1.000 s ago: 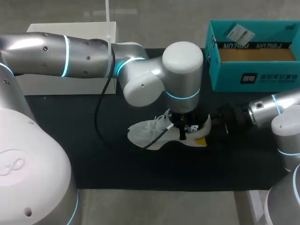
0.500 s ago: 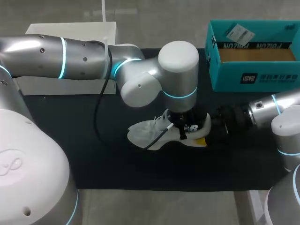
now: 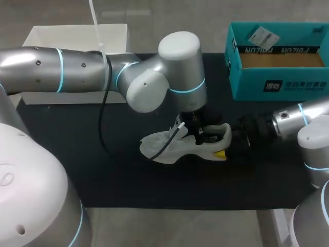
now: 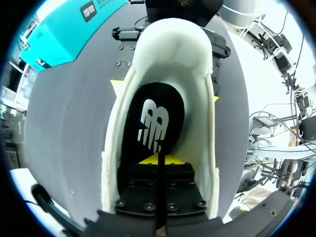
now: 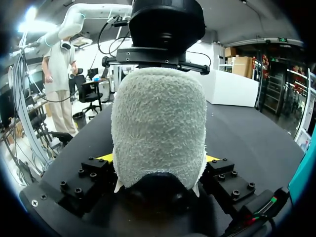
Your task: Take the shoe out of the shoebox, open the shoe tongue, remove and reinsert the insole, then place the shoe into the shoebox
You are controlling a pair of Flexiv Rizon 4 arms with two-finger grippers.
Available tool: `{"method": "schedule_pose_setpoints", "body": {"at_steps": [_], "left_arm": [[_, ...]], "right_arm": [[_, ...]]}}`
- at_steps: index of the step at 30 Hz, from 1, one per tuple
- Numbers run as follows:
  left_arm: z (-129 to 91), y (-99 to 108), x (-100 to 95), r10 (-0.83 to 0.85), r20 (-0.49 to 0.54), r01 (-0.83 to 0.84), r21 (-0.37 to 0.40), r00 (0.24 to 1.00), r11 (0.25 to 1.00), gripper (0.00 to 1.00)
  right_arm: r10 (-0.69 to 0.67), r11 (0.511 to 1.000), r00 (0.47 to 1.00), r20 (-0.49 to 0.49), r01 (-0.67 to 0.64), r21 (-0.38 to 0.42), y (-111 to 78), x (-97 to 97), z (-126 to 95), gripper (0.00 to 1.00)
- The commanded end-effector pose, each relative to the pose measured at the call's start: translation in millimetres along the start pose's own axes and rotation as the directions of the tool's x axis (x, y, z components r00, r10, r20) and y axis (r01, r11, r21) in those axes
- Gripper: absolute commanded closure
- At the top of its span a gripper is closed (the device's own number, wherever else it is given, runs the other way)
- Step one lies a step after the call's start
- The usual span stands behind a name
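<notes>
The insole step looks to be in hand. The left pincer (image 4: 158, 160) is sunk into the mouth of the shoe (image 3: 169, 146), with the black insole (image 4: 153, 118) lying flat in the shoe bed directly under and ahead of it. This pincer is pressed together, though its tips are hard to read down in the shoe. The right pincer (image 5: 158, 160) pinches the shoe at the heel, a yellow tip against each side, and holds it on the table (image 3: 77, 154).

I judge the next move needs the left pincer to draw the insole straight up, while the right one holds the shoe steady.

Room is tight: the padded collar walls stand just beside the left pincer on both sides, so the free way is upward. The shoebox (image 3: 277, 85) sits well apart, beyond the right pincer, with bare table between.
</notes>
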State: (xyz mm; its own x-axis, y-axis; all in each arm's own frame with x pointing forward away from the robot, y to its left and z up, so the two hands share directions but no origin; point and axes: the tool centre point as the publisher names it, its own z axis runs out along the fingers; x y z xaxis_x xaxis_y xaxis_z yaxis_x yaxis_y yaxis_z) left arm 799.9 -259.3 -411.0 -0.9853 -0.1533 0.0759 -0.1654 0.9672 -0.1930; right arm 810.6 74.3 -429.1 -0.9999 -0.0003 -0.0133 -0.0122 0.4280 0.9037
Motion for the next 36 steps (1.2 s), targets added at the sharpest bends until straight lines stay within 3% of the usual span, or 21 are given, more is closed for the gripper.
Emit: {"method": "schedule_pose_setpoints", "body": {"at_steps": [1,13,29,36], "left_arm": [[-8.2,0.1,-5.7,-0.007,-0.035,0.008,0.028,0.999,1.000,1.00],[-36.0,-6.7,6.7,-0.035,-0.143,0.051,0.108,0.989,0.993,1.00],[-56.8,5.3,-5.3,-0.113,-0.229,0.152,0.163,0.967,0.975,1.00],[-78.1,3.4,-2.4,-0.078,-0.409,0.207,0.282,0.909,0.937,1.00]], "right_arm": [[0.000,1.000,1.000,-0.001,0.000,0.002,0.2,1.8,2.8,1.00],[0.000,1.000,1.000,-0.001,0.000,0.002,0.2,1.8,2.8,1.00],[0.000,1.000,1.000,-0.001,0.000,0.002,0.2,1.8,2.8,1.00],[0.000,1.000,1.000,-0.001,0.000,0.002,0.2,1.8,2.8,1.00]]}}
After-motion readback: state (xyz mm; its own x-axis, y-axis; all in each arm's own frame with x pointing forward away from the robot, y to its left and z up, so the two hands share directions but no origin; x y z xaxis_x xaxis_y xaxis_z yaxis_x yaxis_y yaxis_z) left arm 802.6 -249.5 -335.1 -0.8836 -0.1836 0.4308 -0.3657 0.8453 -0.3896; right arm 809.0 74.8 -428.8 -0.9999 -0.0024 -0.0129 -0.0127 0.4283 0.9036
